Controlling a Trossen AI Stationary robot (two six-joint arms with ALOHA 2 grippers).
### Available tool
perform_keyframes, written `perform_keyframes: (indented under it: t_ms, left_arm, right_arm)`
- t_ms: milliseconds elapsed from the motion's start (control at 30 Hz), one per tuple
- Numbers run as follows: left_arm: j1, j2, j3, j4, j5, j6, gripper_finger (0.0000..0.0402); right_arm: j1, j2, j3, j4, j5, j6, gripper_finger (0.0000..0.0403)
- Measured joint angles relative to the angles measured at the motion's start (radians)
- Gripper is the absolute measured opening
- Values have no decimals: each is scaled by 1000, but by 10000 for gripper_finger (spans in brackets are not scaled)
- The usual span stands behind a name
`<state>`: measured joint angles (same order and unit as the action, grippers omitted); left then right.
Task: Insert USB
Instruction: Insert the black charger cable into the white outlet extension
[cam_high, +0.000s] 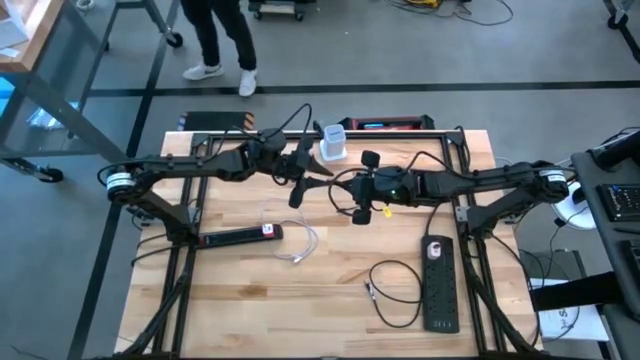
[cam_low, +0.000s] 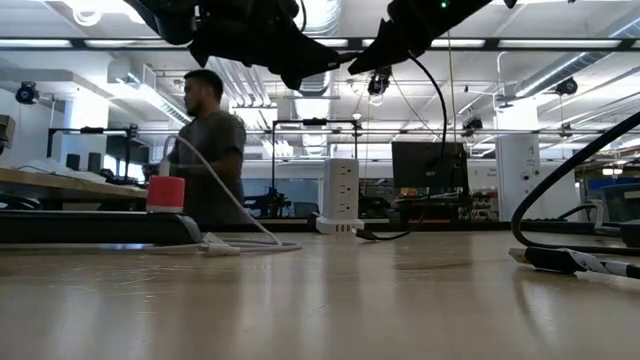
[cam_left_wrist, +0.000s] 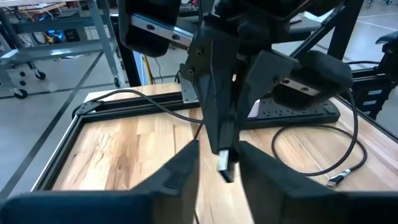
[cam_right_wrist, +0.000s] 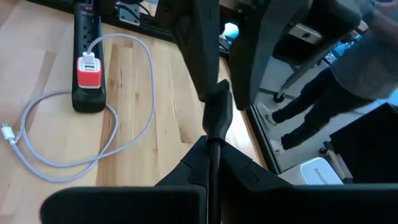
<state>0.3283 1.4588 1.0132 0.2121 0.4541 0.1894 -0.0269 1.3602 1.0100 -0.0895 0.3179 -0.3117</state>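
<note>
Here both end effectors (mid-air) meet on the USB plug (cam_left_wrist: 225, 163).

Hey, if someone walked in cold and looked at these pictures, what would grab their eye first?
Probably the two grippers meeting in mid-air above the table's middle: the right gripper clamps a black cable whose USB plug hangs between the left gripper's open fingers. Next, the red charger in the black power strip on the left, trailing a white cable.
</note>
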Motion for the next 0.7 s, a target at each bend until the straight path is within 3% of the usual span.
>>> perform_keyframes:
  t_ms: [300, 500, 700]
  left_arm:
    - [0, 11, 0, 2, 1, 36, 8]
    - [1, 10, 0, 16, -1, 62, 7]
    - [-1, 10, 0, 16, -18, 79, 2]
  right_arm:
    - [0, 0, 0, 14, 42, 16, 0]
    - [0, 0, 0, 20, 83, 108, 0]
    - [0, -4, 23, -27, 22, 179, 12]
